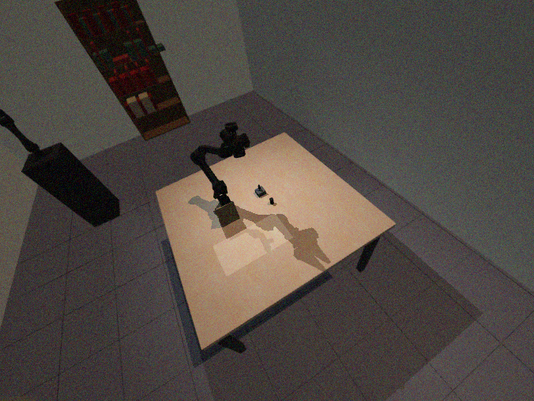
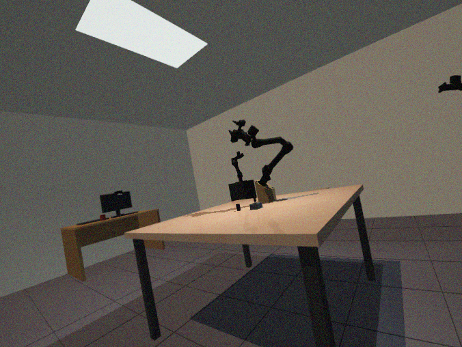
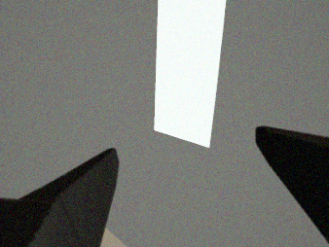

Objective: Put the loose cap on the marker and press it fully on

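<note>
The dark holder block sits on the table. The marker shows in the top view as a small dark stub upright in the block; in the exterior view I cannot make it out clearly. The small black cap stands on the table beside the block, apart from it. My gripper is open, with nothing between its fingers. It is raised high above the table, tilted upward, well away from block and cap. The wrist view shows neither marker nor cap.
My arm rises from a box-shaped base on the table. A second arm stands on a black pedestal away from the table. A desk with a monitor and a bookshelf stand farther off.
</note>
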Motion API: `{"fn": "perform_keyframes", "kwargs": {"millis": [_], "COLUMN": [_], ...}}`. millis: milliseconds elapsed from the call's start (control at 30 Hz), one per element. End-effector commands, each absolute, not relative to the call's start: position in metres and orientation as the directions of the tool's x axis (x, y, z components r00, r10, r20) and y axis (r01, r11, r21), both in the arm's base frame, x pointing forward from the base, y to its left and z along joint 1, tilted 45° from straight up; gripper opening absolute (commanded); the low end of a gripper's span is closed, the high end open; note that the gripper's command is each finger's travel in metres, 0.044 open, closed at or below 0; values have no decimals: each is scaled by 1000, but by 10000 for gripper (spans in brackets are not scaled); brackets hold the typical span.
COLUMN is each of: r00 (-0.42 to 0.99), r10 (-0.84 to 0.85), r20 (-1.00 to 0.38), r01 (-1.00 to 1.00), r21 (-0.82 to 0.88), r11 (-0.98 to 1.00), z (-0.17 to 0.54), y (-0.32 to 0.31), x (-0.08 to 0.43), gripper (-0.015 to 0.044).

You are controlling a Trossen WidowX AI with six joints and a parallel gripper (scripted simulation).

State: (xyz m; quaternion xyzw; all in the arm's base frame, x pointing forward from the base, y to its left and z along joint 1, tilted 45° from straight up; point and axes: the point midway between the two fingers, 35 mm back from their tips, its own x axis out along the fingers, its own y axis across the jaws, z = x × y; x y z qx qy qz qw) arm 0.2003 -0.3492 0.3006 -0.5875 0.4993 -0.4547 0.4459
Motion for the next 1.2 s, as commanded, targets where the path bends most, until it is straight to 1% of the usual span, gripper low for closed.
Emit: {"fn": "perform_keyframes", "kwargs": {"millis": [0,67,167,267,367,467,567,733,833,900,1033,1167], "r00": [97,166,304,409,486,530,542,486,409,346,193,32], "r10": [-992,-985,-949,-882,-783,-655,-504,-199,1,133,393,629], "r20": [84,43,-82,-234,-389,-538,-673,-851,-912,-929,-899,-777], "r01": [-181,-175,-198,-257,-324,-397,-473,-596,-649,-669,-654,-534], "r21": [-978,-982,-980,-957,-912,-840,-740,-489,-290,-145,181,519], "r11": [-101,-72,21,135,252,369,478,637,703,729,735,667], "z": [299,286,251,211,169,128,89,29,0,-16,-37,-45], "y": [-349,-349,-347,-339,-324,-302,-275,-219,-180,-153,-98,-44], "x": [202,217,251,283,309,329,343,352,349,344,329,310], "gripper": [374,321,242,239,239,239,239,239,239,239,239,239]}}
